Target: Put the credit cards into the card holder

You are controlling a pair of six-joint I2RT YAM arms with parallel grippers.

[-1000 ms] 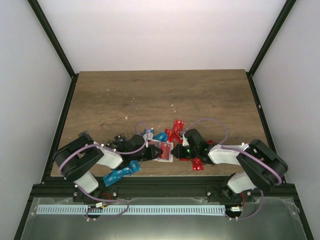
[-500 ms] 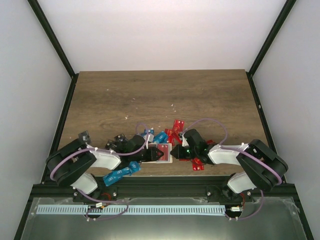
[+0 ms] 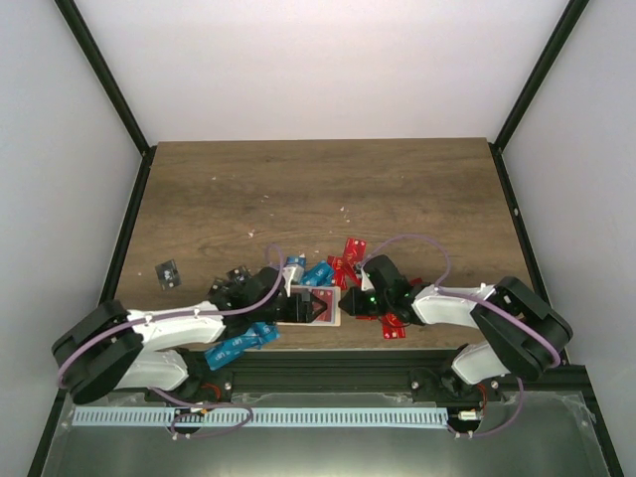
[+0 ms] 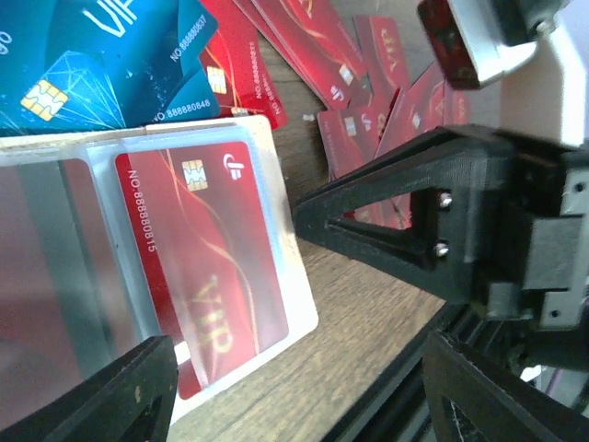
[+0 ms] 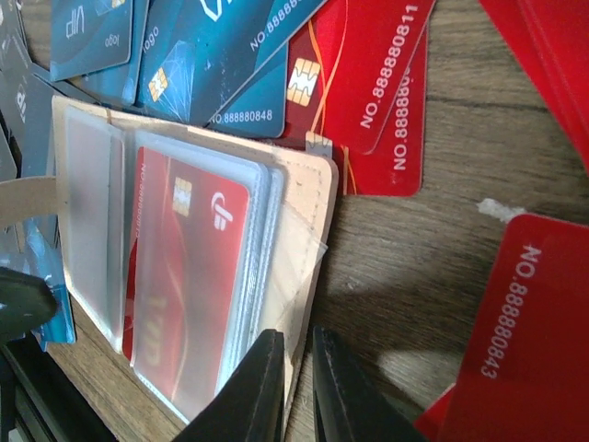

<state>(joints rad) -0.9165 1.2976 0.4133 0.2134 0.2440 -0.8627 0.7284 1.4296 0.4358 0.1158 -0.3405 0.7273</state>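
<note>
Well off the outer, left side of the left gripper (image 3: 288, 303), a lone black card (image 3: 167, 271) lies by itself on the table (image 3: 328, 189), close to the left side rail (image 3: 124, 253). More black cards (image 3: 234, 278) bunch just beside this gripper's wrist on its far side. The near blue cards (image 3: 238, 343) lie on its near side, right at the table's near edge. The left gripper is spread wide and has hold of nothing. In its wrist view its fingers (image 4: 110, 396) stand either side of the right edge of the card holder (image 4: 276, 230), which lies open and flat on the wood just ahead of them. A red card (image 4: 207, 276) sits inside one of the holder's clear sleeves. The far blue cards (image 5: 212, 55) lie against the holder's far edge. The right gripper (image 5: 296, 336) meets the holder from the opposite side. Its fingers are drawn almost together, and the holder's beige cover rim runs in between them, pinched there. Past this gripper and to its right, red cards (image 5: 368, 74) overlap in a loose heap, with one lying just beside its outer finger. The holder and both grippers sit close to the table's near edge. Ahead of both grippers, beyond the cards, bare wood runs to the back wall and out to the right side.
</note>
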